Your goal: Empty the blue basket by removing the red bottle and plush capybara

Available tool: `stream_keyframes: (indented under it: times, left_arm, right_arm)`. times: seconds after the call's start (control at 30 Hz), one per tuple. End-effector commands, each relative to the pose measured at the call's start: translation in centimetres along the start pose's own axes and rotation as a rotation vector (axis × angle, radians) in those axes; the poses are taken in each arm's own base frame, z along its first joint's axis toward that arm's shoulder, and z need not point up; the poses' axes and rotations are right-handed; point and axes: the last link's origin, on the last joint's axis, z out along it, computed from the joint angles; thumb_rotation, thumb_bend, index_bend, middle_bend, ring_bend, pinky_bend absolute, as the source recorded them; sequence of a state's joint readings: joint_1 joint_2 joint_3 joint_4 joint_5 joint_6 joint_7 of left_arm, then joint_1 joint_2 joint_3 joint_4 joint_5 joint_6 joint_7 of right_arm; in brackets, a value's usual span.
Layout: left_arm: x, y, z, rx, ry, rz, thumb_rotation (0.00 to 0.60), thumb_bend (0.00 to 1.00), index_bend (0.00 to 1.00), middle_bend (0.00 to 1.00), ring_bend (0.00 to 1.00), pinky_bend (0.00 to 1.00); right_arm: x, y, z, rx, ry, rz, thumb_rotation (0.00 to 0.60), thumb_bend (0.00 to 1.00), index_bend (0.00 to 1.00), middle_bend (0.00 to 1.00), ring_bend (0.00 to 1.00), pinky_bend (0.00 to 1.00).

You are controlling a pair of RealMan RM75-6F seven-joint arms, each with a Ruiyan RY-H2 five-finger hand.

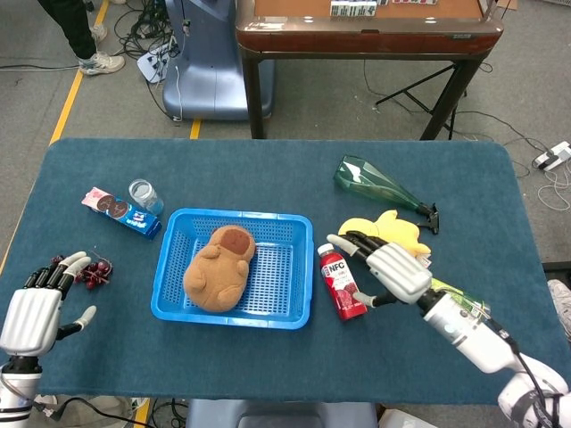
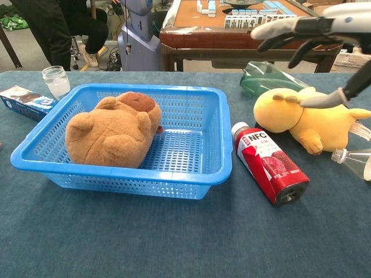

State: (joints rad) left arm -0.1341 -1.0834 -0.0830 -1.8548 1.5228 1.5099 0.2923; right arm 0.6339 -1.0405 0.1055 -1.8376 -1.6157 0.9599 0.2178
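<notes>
- One item is left in the basket (image 1: 169,308): the capybara (image 1: 219,267), lying against the basket's left wall, while the bottle (image 1: 342,282) already lies on its side on the cloth just right of the basket.
- Left hand (image 1: 36,308) hangs well left of the basket, fingers spread, holding nothing.
- For the step in hand, my judgement is that a hand should come down over the capybara's broad back, wrap wide around the soft body, and lift straight up so the plush clears the rim without dragging the light basket.
- Right hand (image 1: 393,267) hovers right of the basket, above the bottle, fingers apart and empty.
- Left of the basket sit red berries (image 1: 94,269), a biscuit pack (image 1: 120,212) and a glass jar (image 1: 144,194); these crowd a set-down spot there.
- Right of the basket lie a yellow plush (image 2: 310,119), a green bottle (image 1: 384,186) and a clear bottle (image 2: 353,157); the red bottle could roll if nudged.
</notes>
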Motion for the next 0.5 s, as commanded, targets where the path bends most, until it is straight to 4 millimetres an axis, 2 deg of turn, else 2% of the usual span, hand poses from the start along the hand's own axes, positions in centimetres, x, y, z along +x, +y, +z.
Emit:
stream_keyframes:
  times: [0.03,0.2,0.5]
  left_arm:
    - [0.1,0.0,-0.3,0.000,0.002,-0.003,0.600,0.24,0.23,0.20,0.20,0.23]
    - [0.4,-0.2,-0.7,0.001,0.007,0.002,0.600,0.24,0.23,0.20,0.20,0.23]
    - [0.8,-0.4,-1.7,0.000,0.014,0.006,0.600,0.24,0.23,0.20,0.20,0.23]
  right_arm:
    - [-0.8,-2.4,3.4,0.088,-0.032,-0.030,0.600,0.18,0.00,0.12,0.05,0.19]
    - [-2.1,-4.5,8.2,0.146,-0.073,-0.069,0.600,0.13,0.00,0.12,0.05,0.19]
    - [-4.3,-7.3,15.2,0.198,-0.088,-0.185,0.600,0.04,0.00,0.11,0.05,0.19]
